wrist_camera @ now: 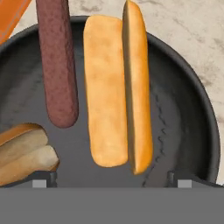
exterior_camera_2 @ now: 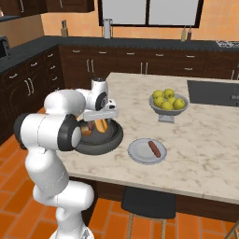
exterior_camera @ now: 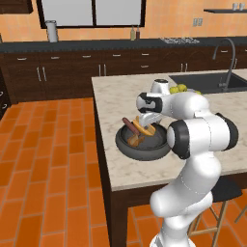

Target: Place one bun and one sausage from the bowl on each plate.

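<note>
Nearest, the claw [wrist_camera: 109, 183] is held spread wide, empty, over the bowl [wrist_camera: 183, 109]. Its split bun [wrist_camera: 116, 92] is judged light and soft, best gripped gently across its middle.

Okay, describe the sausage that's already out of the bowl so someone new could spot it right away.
Find the marble island counter and the small pale grey plate near its front edge, between the dark bowl and the fruit bowl. The sausage lies on that plate, alone, with no bun; the other sausage is in the dark bowl beside the buns.
</note>
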